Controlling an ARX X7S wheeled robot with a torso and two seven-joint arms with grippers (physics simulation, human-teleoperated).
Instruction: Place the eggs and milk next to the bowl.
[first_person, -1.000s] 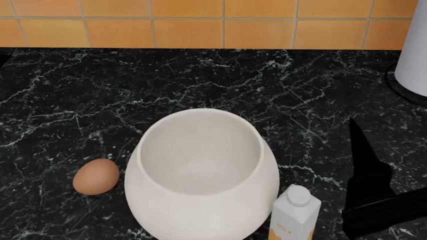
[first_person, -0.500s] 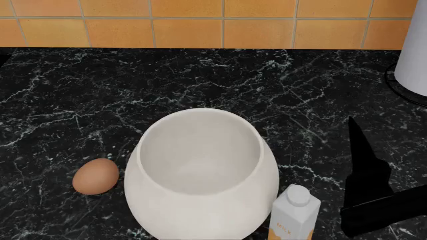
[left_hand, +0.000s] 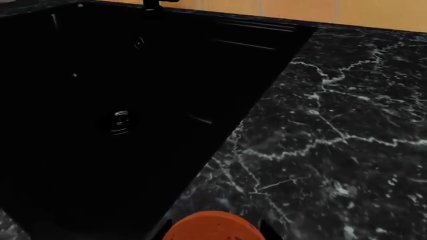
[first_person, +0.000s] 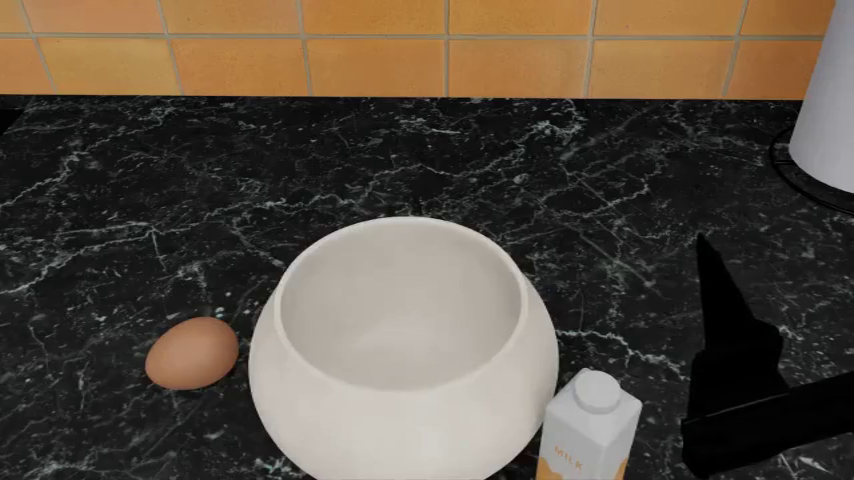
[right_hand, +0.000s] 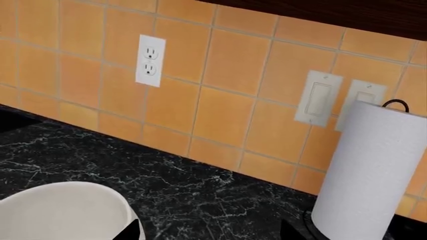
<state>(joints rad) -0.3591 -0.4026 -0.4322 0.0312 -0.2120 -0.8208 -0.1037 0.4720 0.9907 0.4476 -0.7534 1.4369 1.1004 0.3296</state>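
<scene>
Head view | bowl (first_person: 403, 345) at centre of black marble surface (first_person: 174, 190) | tan egg (first_person: 192, 352) just beside at 9 o'clock | milk (first_person: 587, 425) touching at 4 o'clock | right claw (first_person: 767, 420) dark, opening unclear | left claw (left_hand: 215, 235) grips orange-brown egg (left_hand: 212, 227)

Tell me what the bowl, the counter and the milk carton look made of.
The bowl looks like matte white ceramic: thick rounded walls, no gloss. The counter looks like polished black marble with thin white veins, though it may be an imitation. The milk carton looks like printed paperboard with a plastic cap, judging by its creased slanted top.
</scene>
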